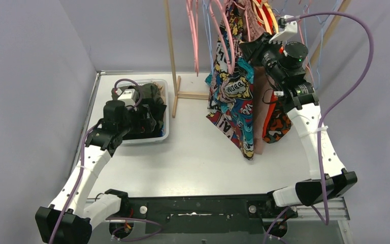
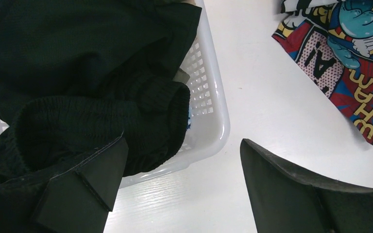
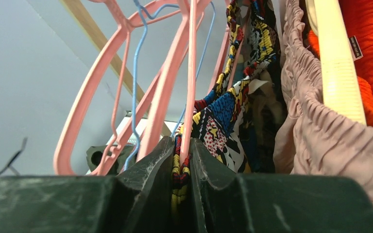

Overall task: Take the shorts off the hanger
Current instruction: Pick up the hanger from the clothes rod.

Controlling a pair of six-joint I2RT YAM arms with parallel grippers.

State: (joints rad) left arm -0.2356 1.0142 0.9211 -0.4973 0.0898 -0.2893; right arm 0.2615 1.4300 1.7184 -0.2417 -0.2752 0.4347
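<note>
The multicolour comic-print shorts (image 1: 231, 101) hang from a pink hanger (image 3: 192, 73) on the rack, legs reaching down to the table. My right gripper (image 1: 254, 47) is raised at the hangers. In the right wrist view it (image 3: 180, 150) is shut on the comic-print waistband (image 3: 223, 107) together with the pink hanger's thin bar. Dusty pink shorts (image 3: 320, 131) and orange shorts (image 3: 369, 43) hang just to the right. My left gripper (image 2: 182, 145) is open and empty above the basket's corner, beside black shorts (image 2: 77, 73) lying in the basket.
A white perforated basket (image 1: 165, 136) holding dark shorts stands at the left. The wooden rack post (image 1: 171, 56) rises just to the right of it, with several empty pink and blue hangers (image 3: 126, 73). Orange-black patterned shorts (image 1: 277, 124) hang at the right. Grey walls close both sides.
</note>
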